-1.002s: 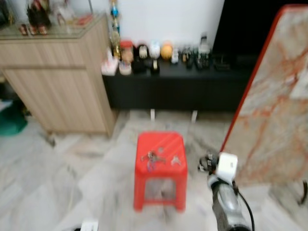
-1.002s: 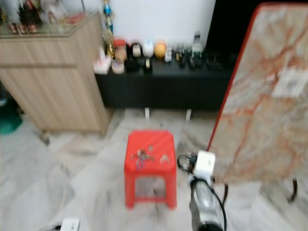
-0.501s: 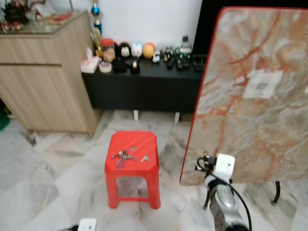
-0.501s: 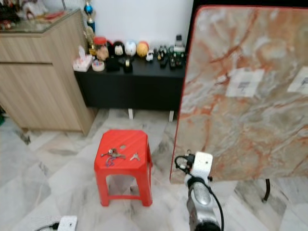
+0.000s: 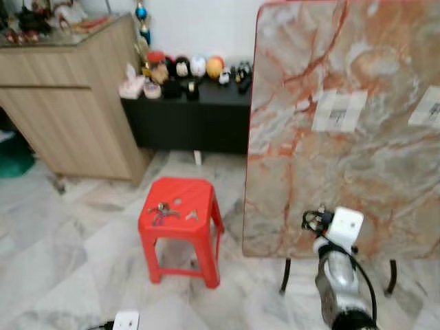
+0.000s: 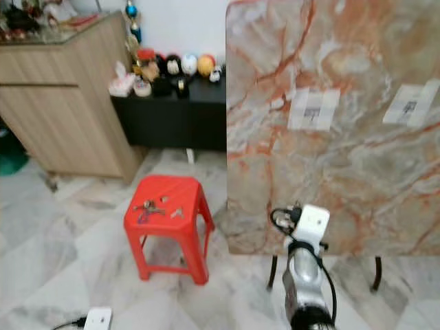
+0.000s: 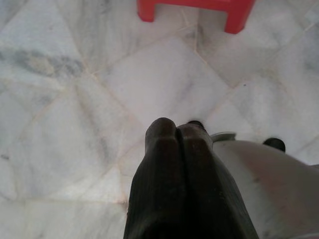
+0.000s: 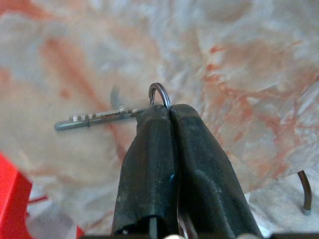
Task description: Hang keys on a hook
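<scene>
R gripper (image 8: 167, 112): fingers pressed together, pinching a key (image 8: 94, 118) by its ring; key shaft sticks out sideways from the tips. Backdrop is the marble tabletop (image 5: 344, 130), tipped upright on its dark legs, w/ two paper labels on its face. R arm (image 5: 340, 275) raised in front of tabletop's lower edge. L gripper (image 7: 175, 130): fingers closed together, holding nothing, hanging low over marble floor (image 7: 99, 99). Red stool (image 5: 180, 223) stands beside tabletop's left edge; a bunch of keys (image 5: 161, 210) plus one separate key (image 5: 192, 215) lie on its seat. Wood cabinet (image 5: 69, 110) and black bench w/ small items (image 5: 185, 117) behind.
</scene>
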You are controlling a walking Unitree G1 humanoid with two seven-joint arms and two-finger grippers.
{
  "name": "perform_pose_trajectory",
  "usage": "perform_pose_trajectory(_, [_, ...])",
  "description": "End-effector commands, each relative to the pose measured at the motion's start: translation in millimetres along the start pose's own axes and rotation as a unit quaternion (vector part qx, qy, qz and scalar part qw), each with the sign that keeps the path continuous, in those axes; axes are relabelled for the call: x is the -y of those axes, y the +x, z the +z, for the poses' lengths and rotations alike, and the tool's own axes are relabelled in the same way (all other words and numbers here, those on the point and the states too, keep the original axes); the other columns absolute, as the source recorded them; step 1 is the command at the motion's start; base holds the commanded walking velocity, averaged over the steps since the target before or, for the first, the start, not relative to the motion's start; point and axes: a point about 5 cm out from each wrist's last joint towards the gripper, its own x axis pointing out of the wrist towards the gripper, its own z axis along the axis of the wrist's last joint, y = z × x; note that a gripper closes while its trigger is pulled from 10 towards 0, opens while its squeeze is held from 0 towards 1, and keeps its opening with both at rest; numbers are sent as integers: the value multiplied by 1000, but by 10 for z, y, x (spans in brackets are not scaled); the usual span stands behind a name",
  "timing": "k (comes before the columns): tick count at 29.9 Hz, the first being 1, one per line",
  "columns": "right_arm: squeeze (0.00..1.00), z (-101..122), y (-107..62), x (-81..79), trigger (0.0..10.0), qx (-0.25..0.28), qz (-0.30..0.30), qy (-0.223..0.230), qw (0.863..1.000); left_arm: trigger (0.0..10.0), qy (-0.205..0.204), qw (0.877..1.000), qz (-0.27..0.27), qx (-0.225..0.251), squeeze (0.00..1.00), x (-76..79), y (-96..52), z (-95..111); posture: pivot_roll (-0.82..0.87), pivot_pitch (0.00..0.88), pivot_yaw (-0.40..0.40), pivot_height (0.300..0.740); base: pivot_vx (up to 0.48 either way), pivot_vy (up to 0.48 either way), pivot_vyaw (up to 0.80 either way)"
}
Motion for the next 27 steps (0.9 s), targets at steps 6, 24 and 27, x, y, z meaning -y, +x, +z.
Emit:
perform_pose_trajectory(6, [0,-69,-17,-94,10000,-24,16,9,1000,10000,-5,1000,12,4,0,-47,5,30,-14,9,12,740,0,0,0])
perform_pose_trajectory(24, [0,-414,-226,220,10000,-86,-23,0,996,10000,-9,1000,8,13,0,-26,11,61,-14,12,12,740,0,0,0])
perform_pose_trajectory(27, [0,-413,-223,200,10000,-87,-22,2,996,10000,-14,1000,10,18,0,-37,12,78,-13,12,11,740,0,0,0])
